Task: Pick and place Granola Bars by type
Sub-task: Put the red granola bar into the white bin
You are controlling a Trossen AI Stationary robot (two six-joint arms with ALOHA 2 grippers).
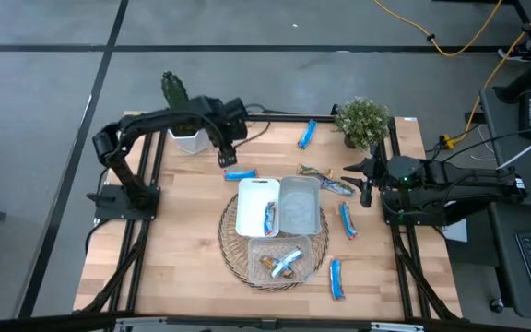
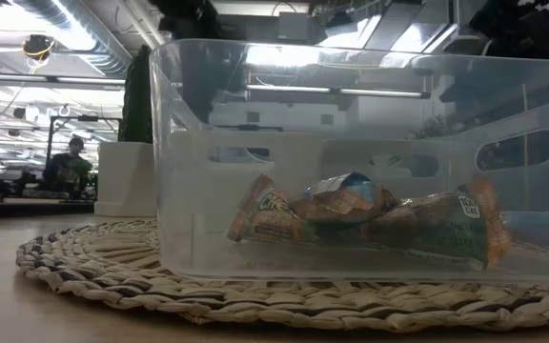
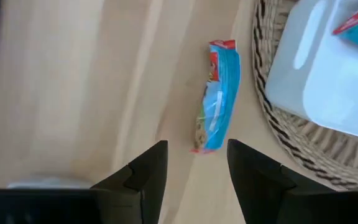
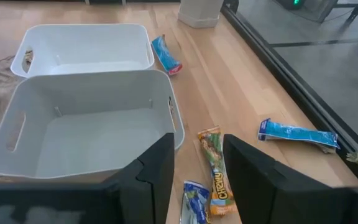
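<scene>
Wrapped granola bars lie scattered on the wooden table. My left gripper (image 1: 227, 159) is open and hovers over a blue bar (image 1: 240, 173) (image 3: 216, 106) that lies flat beside the woven mat. My right gripper (image 1: 367, 191) (image 4: 197, 180) is open, and a green-brown bar (image 4: 213, 168) and a blue bar (image 4: 194, 202) lie flat beneath it, next to the grey tray (image 4: 86, 130). The white tray (image 1: 252, 207) holds one blue bar (image 1: 270, 218). The clear tray (image 2: 189, 171) holds brownish bars (image 2: 370, 221). More blue bars (image 1: 307, 134) (image 1: 347, 221) (image 1: 336, 278) lie loose.
The three trays sit on a round woven mat (image 1: 229, 242) mid-table. A leafy potted plant (image 1: 362, 120) stands at the far right edge, and a white pot with a cactus (image 1: 188, 138) at the far left. Bare wood lies at the near left. A person sits far off in the room (image 2: 70, 167).
</scene>
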